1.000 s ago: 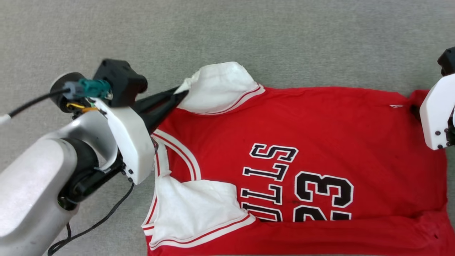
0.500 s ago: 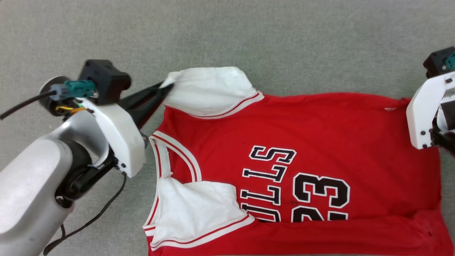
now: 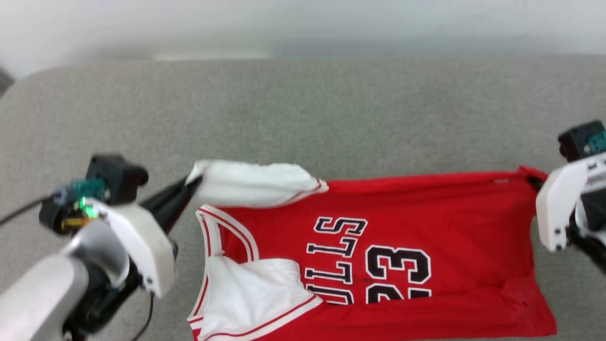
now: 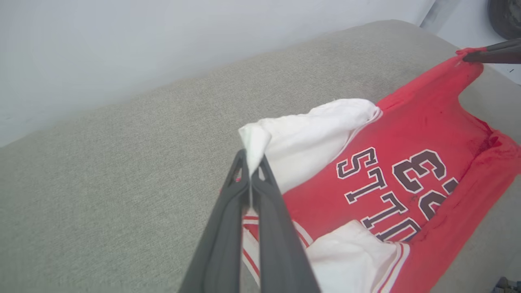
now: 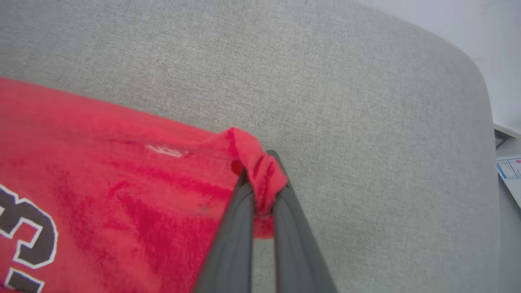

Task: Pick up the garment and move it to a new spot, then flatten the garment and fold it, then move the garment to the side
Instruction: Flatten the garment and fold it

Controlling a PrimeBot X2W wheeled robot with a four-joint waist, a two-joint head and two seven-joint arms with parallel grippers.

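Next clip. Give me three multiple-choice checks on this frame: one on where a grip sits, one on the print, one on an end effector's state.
1. Where on the garment does the left end effector grip?
A. a white sleeve
B. the red hem
C. the striped collar

2. Which number is printed on the garment?
A. 32
B. 23
C. 7

3. The right end effector is:
A. open above the cloth
B. shut on nothing
C. shut on a red corner of the garment

Key:
1 A: in the left wrist view, white cloth sticks out between its closed fingers.
2 B: in the head view, the black, white-edged digits read 23.
3 C: in the right wrist view, bunched red cloth is pinched between its fingers.
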